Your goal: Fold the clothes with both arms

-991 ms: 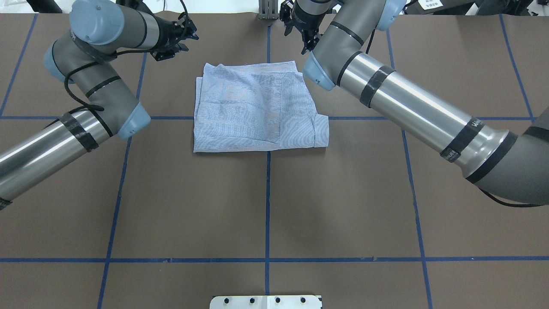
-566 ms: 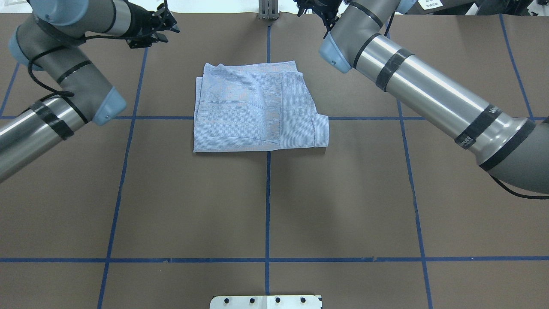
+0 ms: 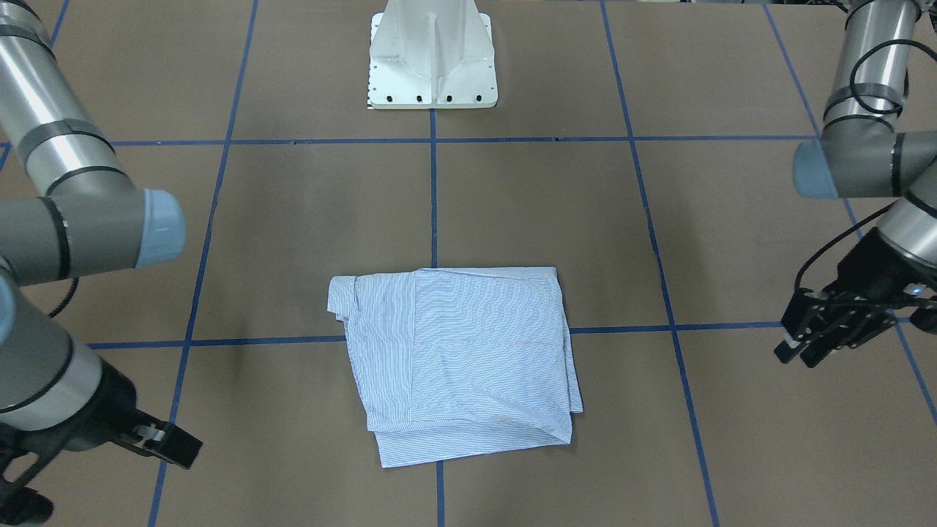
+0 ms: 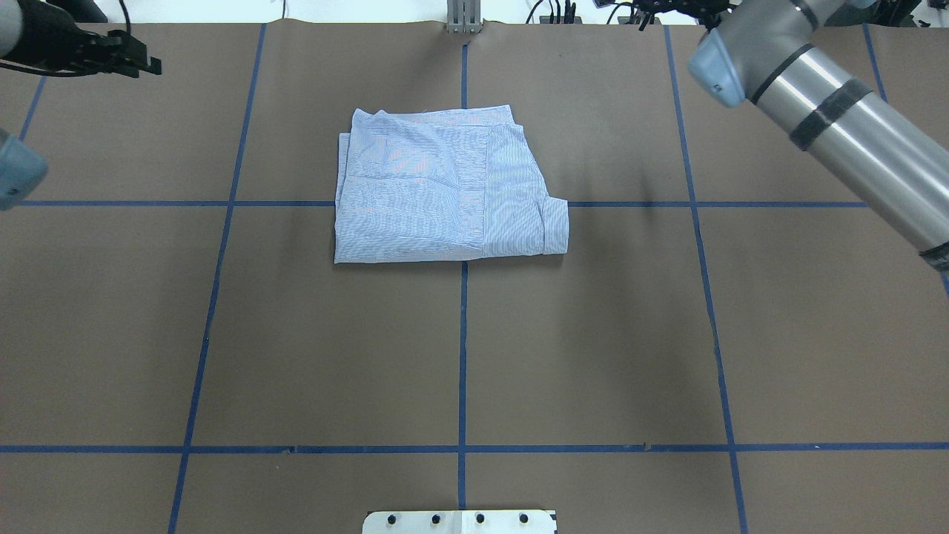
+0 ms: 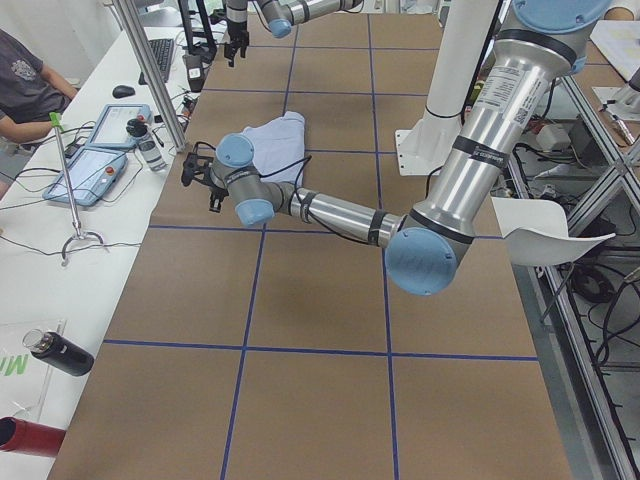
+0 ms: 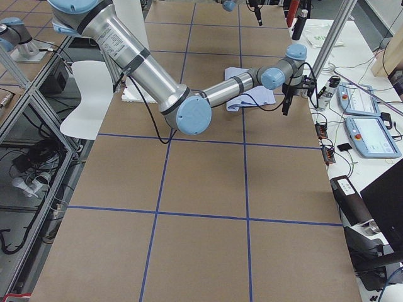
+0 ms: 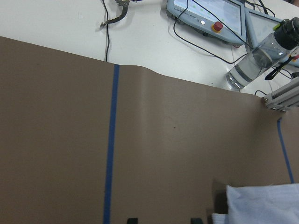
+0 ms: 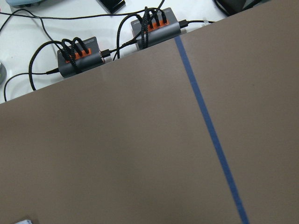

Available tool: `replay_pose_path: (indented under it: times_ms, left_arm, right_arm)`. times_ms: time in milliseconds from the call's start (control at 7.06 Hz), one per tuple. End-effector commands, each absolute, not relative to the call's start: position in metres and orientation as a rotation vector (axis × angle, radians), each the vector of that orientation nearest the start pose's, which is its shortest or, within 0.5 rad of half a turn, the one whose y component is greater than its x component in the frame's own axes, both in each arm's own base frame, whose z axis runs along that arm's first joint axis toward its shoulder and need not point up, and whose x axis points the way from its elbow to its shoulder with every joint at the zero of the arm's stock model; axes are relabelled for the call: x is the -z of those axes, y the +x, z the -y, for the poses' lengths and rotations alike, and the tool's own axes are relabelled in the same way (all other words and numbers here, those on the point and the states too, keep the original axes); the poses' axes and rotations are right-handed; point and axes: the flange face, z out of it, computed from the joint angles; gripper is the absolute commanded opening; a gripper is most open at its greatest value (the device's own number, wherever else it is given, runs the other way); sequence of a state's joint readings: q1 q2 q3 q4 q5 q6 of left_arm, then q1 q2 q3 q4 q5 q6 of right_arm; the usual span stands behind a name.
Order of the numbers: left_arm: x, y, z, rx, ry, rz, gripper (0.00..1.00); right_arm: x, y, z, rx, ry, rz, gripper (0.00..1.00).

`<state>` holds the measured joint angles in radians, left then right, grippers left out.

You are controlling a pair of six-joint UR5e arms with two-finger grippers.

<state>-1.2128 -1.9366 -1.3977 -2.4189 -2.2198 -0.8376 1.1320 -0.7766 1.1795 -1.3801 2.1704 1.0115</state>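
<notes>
**Folded shirt flat on the table, both grippers off it**

Brown paper table (image 4: pixel 593 356) gridded with blue tape. Folded shirt (image 4: pixel 445 189) flat on it, white pedestal base (image 3: pixel 432 58) well apart from the shirt. Shown from the left wrist, not from overhead: a water bottle (image 7: pixel 257 63) and touchscreen pendants (image 7: pixel 205 16) on a white bench beyond the shirt. Left gripper (image 3: pixel 796 355) well apart from the shirt, fingertips (image 7: pixel 132 220) spread, nothing between. Right gripper (image 3: pixel 172 446) equally far from the shirt, touching nothing, jaws fully open.
</notes>
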Motion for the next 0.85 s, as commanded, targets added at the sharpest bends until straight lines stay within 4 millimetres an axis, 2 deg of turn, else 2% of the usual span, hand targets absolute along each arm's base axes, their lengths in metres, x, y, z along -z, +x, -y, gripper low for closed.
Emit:
replay_pose_path:
  times_ms: [0,142,283,425,566,708]
  left_arm:
    - [-0.505,0.059,0.628,-0.134,0.554,-0.893,0.49]
    - [-0.522,0.016,0.626,-0.190,0.558,-0.836,0.49]
    - [-0.537,-0.029,0.625,-0.231,0.553,-0.771,0.49]
    - [-0.549,-0.071,0.621,-0.270,0.543,-0.719,0.53]
    - [-0.561,-0.099,0.616,-0.304,0.504,-0.691,0.55]
    - [-0.563,-0.113,0.611,-0.289,0.486,-0.687,0.65]
  right_arm:
    - [-0.413,-0.159,0.739,-0.148,0.073,0.826,1.00]
    - [-0.459,-0.118,0.726,-0.079,0.086,0.818,1.00]
    - [-0.499,-0.065,0.714,0.001,0.111,0.828,1.00]
    - [-0.509,-0.022,0.711,0.032,0.114,0.817,1.00]
    - [-0.516,-0.004,0.707,0.113,0.106,0.802,1.00]
    - [-0.519,0.007,0.706,0.151,0.112,0.793,1.00]
